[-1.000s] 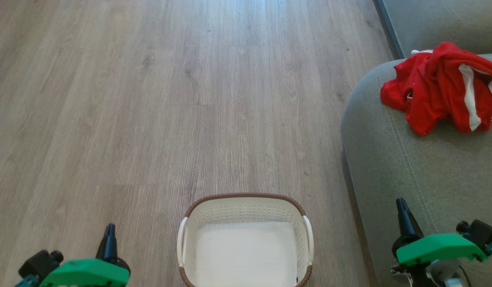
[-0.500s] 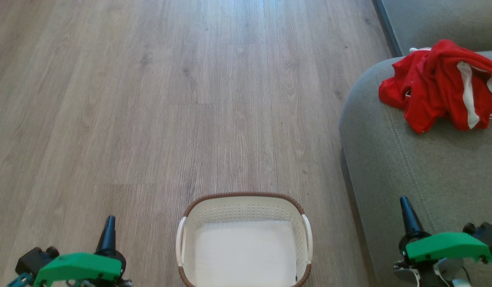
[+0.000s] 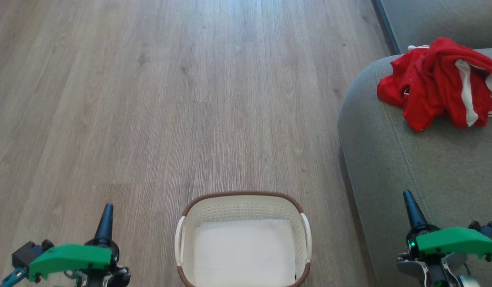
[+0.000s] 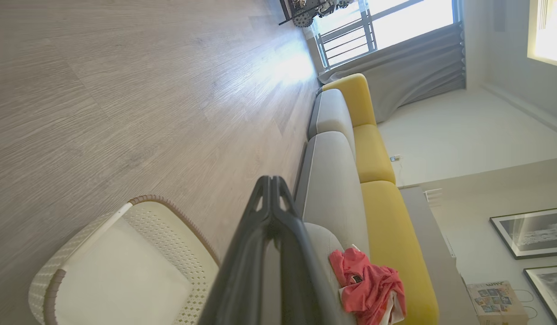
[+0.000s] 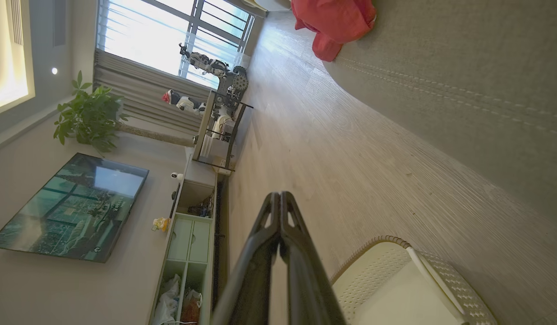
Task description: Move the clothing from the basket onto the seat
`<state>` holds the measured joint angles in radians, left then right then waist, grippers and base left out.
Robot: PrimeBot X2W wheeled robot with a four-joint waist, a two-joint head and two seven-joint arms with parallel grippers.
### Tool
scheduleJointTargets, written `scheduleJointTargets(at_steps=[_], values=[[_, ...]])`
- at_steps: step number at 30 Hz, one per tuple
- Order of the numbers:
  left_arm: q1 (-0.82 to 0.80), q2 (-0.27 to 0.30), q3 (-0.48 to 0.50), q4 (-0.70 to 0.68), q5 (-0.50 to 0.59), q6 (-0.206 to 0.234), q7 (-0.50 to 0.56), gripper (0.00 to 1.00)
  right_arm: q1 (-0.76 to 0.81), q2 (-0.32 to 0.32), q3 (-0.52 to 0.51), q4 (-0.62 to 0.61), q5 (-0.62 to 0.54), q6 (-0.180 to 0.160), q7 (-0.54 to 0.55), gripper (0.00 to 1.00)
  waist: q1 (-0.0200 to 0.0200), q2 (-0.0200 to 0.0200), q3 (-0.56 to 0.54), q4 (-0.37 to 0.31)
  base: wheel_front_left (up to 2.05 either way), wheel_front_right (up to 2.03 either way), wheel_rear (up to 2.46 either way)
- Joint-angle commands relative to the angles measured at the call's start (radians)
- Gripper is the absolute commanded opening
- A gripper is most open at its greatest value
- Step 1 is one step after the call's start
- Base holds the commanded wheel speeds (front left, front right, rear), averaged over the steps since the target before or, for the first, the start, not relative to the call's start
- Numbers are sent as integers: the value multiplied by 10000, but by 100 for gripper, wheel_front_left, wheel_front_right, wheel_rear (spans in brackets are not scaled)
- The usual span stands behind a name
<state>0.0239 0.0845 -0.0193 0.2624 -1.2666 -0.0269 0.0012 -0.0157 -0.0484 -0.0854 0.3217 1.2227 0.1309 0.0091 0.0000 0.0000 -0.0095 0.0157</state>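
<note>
The red clothing [image 3: 437, 81] lies bunched on the grey seat [image 3: 409, 159] at the upper right, a white stripe showing; it also appears as clothing [image 4: 370, 289] and clothing [image 5: 334, 22] in the wrist views. The cream basket [image 3: 242, 207] with its brown rim stands on the floor at bottom centre, with nothing inside. My left gripper [image 3: 106, 213] is shut and holds nothing, left of the basket. My right gripper [image 3: 409, 201] is shut and holds nothing, over the seat's near edge. Both pairs of fingers press together in the wrist views: left gripper [image 4: 270, 180], right gripper [image 5: 280, 196].
Wood floor [image 3: 170, 99] spreads ahead and to the left. A yellow sofa back [image 4: 377, 153] runs behind the seat. A TV [image 5: 71, 207], a low cabinet [image 5: 188, 234], a plant [image 5: 89, 115] and a rack [image 5: 219, 122] stand along the far wall.
The head view has drifted slightly. Both grippers have shifted a little in it, the left one further up, and both stay shut. The clothing and basket have not moved.
</note>
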Motion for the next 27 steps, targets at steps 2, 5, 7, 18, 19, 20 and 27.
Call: scheduleJointTargets(at_steps=[2,5,7,18,19,20,27], values=[[-591,9,382,-283,-277,-137,114,0,-597,-24,107,-441,320,-1,89,0,0,0,5,-6,0,0,0],[-657,-18,463,-272,-568,-219,202,0,-627,-23,72,-471,642,-1,175,0,0,0,16,-20,0,0,0],[-701,-37,517,-266,-762,-274,260,0,-647,-23,48,-491,858,-1,233,0,0,0,24,-29,0,0,0],[-944,-138,814,-228,-1829,-575,580,0,-756,-21,-83,-600,2041,-1,552,0,0,0,64,-80,0,0,0],[-966,-148,842,-224,-1926,-602,609,0,-766,-21,-95,-610,2148,-1,581,0,0,0,67,-84,0,0,0],[-988,-157,869,-221,-2023,-629,639,0,-776,-21,-107,-620,2256,-1,610,0,0,0,71,-89,0,0,0],[-1142,-222,1058,-197,-2698,-820,842,0,-845,-19,-189,-689,3005,-1,811,0,0,0,96,-121,0,0,0]])
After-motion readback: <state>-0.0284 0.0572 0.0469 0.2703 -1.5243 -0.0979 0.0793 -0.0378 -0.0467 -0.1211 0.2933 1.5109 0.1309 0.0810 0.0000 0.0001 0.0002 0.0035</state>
